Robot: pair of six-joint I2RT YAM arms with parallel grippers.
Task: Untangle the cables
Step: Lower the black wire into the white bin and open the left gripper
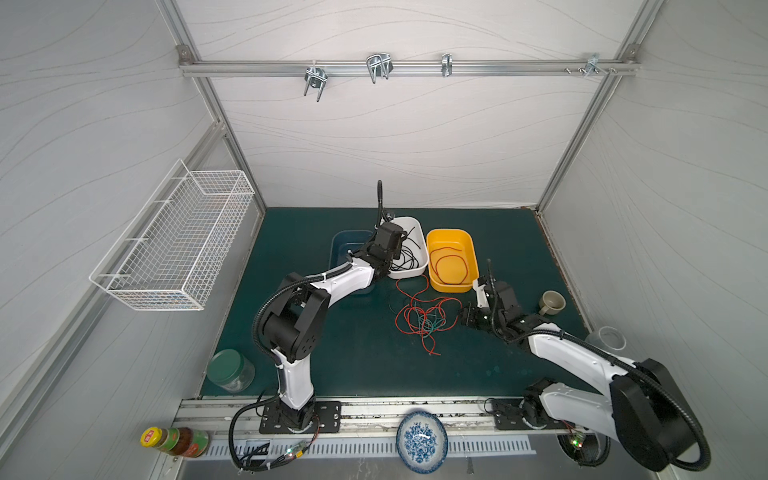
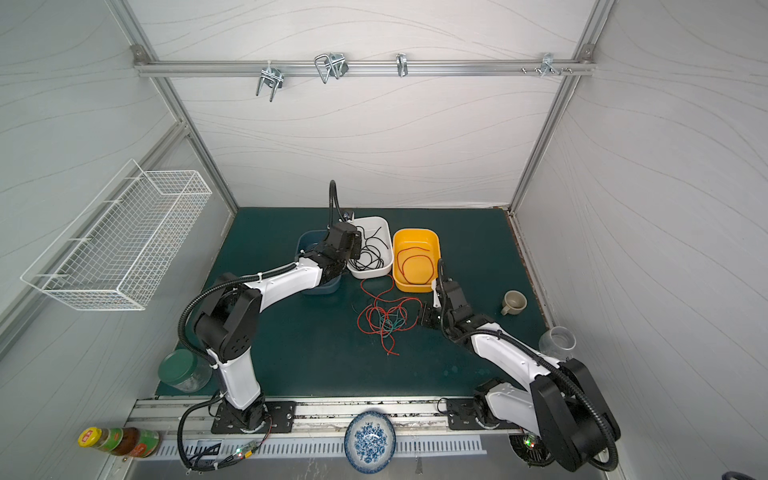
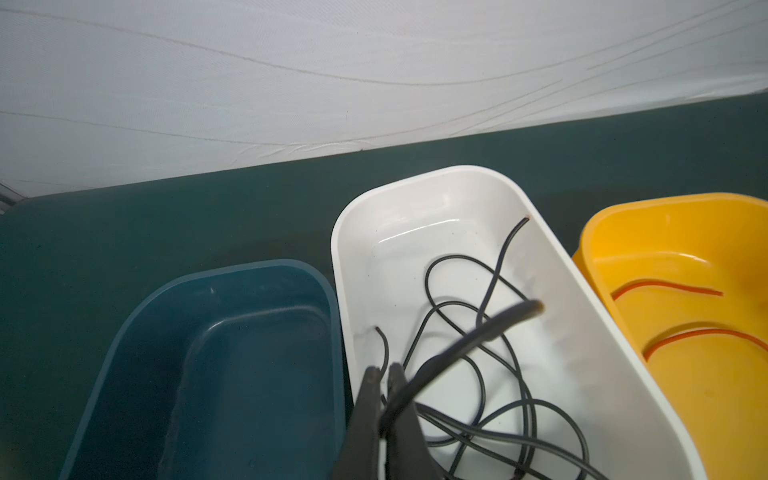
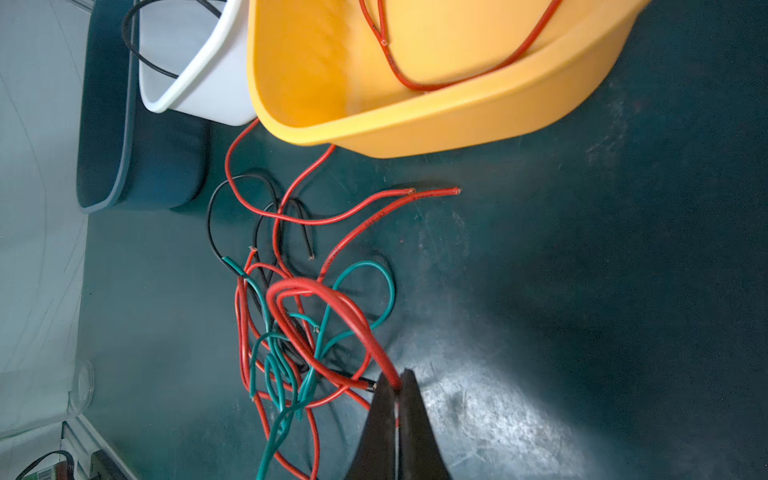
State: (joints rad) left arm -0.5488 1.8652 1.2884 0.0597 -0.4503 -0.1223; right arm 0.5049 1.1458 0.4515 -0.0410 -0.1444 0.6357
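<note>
You're partway: black cables (image 3: 457, 258) lie in the white bin (image 3: 415, 183), one red cable (image 3: 665, 285) in the yellow bin (image 1: 449, 231), and the blue bin (image 3: 249, 266) looks empty. L gripper (image 3: 384, 370) is pressed together on a black strand (image 3: 490, 327) over the white bin. R gripper (image 4: 401, 376) pinches a red loop (image 4: 332, 299) at the tangle (image 1: 424, 320) — red, teal and some black knotted on the mat (image 1: 332, 353), near the bins' front walls. There's open mat toward the bases for pulling — mind the mug (image 1: 552, 302) at right.
</note>
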